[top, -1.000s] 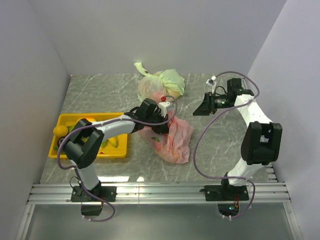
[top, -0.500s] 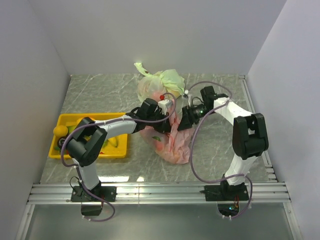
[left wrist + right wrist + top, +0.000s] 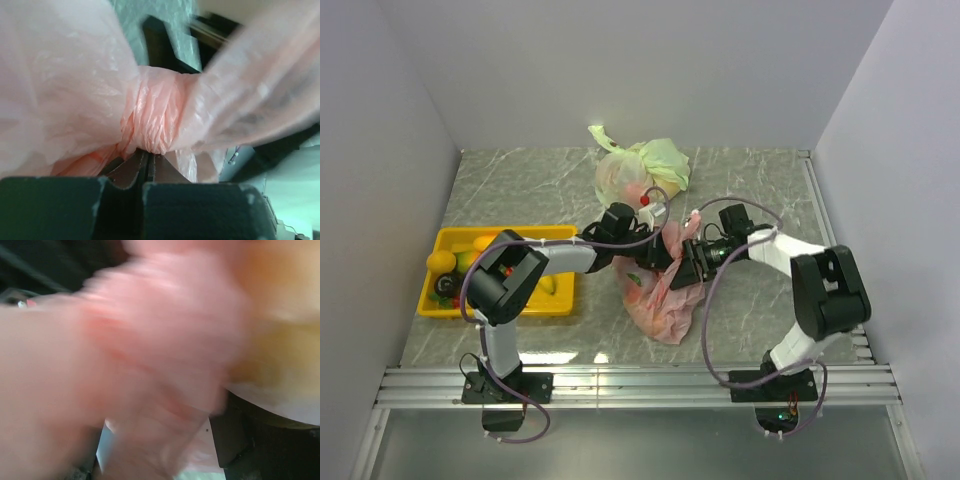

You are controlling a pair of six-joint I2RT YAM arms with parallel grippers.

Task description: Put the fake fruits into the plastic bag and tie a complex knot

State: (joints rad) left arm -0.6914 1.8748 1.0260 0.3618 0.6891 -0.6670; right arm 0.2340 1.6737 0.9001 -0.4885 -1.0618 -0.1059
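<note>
Where the pink bag [image 3: 665, 300] lay in the middle of the table [image 3: 520, 190], we found its neck twisted into a tight bunch; our left gripper [image 3: 148, 157] kept its jaws pressed together on the plastic just below that twist; the right gripper [image 3: 692, 262] sat against the bag's top, its jaws wide open; several fruits [image 3: 442, 263] lay in the yellow tray [image 3: 500, 306].

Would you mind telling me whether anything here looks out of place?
Yes: several fruits lie in the yellow tray at the left, outside the bag, whose neck is already gathered into a tight knot.
</note>
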